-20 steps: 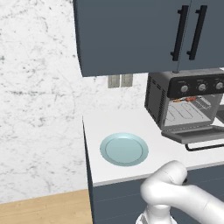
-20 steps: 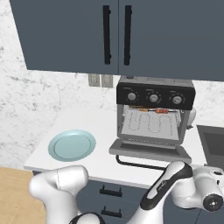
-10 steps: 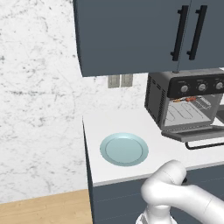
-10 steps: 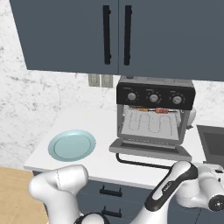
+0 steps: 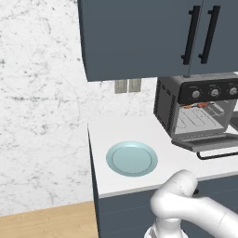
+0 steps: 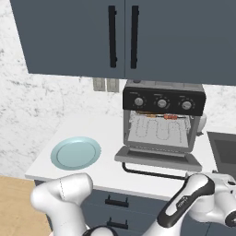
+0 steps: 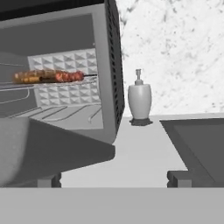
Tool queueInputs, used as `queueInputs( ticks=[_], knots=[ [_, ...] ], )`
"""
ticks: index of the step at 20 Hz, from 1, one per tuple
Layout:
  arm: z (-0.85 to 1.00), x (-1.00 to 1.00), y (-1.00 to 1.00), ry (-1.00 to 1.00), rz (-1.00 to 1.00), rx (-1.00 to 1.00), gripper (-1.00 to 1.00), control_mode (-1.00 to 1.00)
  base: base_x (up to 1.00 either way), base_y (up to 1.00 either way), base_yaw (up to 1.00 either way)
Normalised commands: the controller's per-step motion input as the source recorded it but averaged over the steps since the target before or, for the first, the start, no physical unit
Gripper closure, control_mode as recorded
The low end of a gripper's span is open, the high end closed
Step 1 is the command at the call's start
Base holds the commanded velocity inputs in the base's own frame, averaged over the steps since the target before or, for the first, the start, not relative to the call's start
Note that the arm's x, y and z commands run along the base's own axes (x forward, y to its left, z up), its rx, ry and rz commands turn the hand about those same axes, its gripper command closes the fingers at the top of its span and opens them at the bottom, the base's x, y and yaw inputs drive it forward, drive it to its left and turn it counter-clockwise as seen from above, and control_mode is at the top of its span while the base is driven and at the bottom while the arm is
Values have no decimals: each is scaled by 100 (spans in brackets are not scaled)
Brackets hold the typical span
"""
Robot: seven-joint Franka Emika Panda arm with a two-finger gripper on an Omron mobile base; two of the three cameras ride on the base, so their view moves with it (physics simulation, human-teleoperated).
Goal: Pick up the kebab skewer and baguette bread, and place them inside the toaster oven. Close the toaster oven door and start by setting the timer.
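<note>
The boxy dark grey and silver toaster oven (image 6: 162, 119) is sitting on the white counter (image 6: 99, 168) under the dark blue wall cabinets (image 6: 120, 37), with its drop-down glass-fronted door (image 6: 159, 158) hanging fully open and nearly level, so the cavity is lying exposed for loading. The thin kebab skewer (image 7: 48, 77), threaded with reddish-brown and orange chunks, is already resting across the upper wire rack (image 6: 159, 131) inside, lying sideways near the top of the cavity; it is showing as a small reddish line in the right base view (image 6: 159, 116) and in the left base view (image 5: 197, 106). The golden-brown baguette bread is lying on the upper rack too, just behind the skewer. A round pale blue plate (image 5: 132, 158) is lying bare on the counter well to the left of the oven. Beside the oven's vented right wall a grey soap dispenser (image 7: 139, 98) is standing upright near a dark sink basin (image 7: 199, 142).

The hand camera is looking from low, about level with the door edge, into the cavity from the right. The fingertips are showing at the bottom of the view, wide apart, with nothing held between them. Judging by this, the loading is looking done, while the door is not yet closed
</note>
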Motion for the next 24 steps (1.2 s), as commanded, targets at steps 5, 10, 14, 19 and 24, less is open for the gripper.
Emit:
queueInputs(
  ticks=[5, 10, 14, 19, 24],
  knots=[
    [62, 27, 0, -21, 0, 3, -100, -100, 0, 0, 0],
    [76, 4, 0, -21, 0, 2, -100, -100, 0, 0, 0],
    [68, -29, 0, -11, 0, 0, -100, -100, 0, 0, 0],
    [61, -65, 0, -4, 0, 0, -100, -100, 0, 0, 0],
    [53, -21, 7, -9, 0, 0, -100, -100, 0, 0, 0]
  ],
)
